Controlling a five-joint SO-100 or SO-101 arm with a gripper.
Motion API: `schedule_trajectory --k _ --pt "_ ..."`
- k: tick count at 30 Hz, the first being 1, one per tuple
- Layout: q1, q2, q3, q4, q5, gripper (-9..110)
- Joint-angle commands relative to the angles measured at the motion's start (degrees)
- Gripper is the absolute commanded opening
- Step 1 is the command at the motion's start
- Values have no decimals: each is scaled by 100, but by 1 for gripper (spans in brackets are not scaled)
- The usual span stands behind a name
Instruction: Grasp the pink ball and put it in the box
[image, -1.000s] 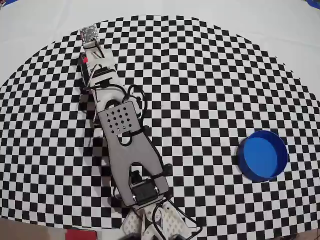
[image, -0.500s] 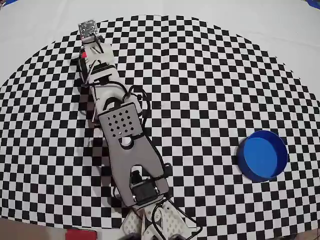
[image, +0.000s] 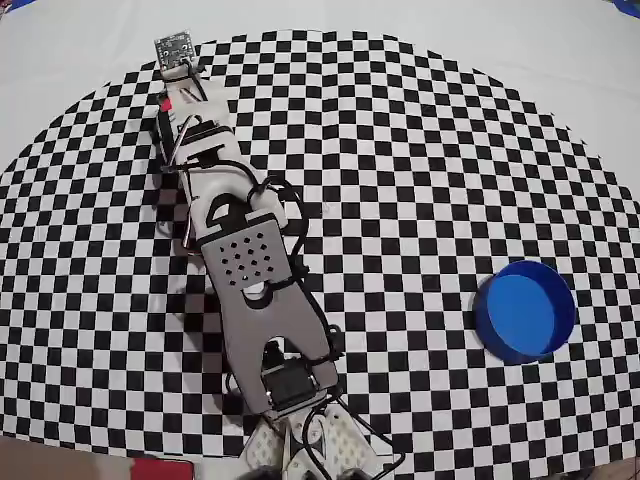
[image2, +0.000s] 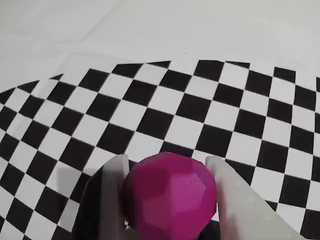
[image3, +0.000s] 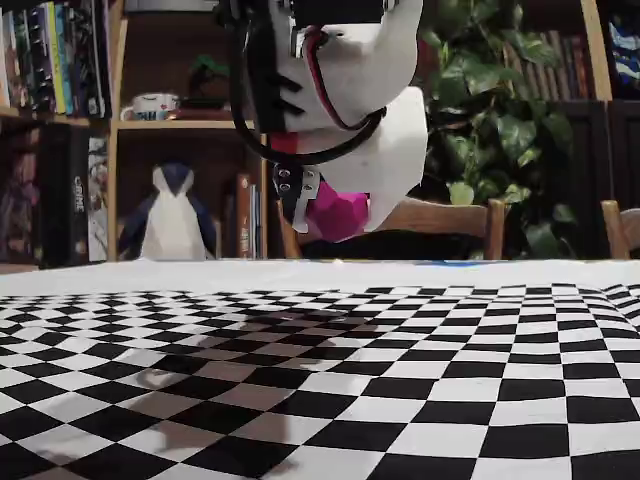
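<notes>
The pink ball is a faceted magenta sphere held between my two pale fingers. My gripper is shut on it. In the fixed view the ball hangs in the gripper well above the checkered cloth, with its shadow below. In the overhead view the arm reaches from the bottom edge to the upper left; the gripper is there and the ball is hidden under it. The box, a round bright-blue tub, stands empty at the right, far from the gripper.
The checkered cloth covers the table, with plain white cloth beyond its far edge. The arm's base sits at the bottom edge. In the fixed view, wooden chairs and bookshelves stand behind the table.
</notes>
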Motion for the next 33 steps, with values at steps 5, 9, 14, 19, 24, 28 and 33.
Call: schedule_trajectory --k 5,9,14,19,24,28,33 --pt "26 1063 545 -9 53 0" --pt "35 1397 888 -9 53 0" --pt "88 1793 1274 -26 53 0" --pt "141 2232 1652 -26 53 0" --pt "220 2751 2303 -141 53 0" --pt "290 3146 2813 -290 53 0" --pt "352 3498 3199 -343 53 0"
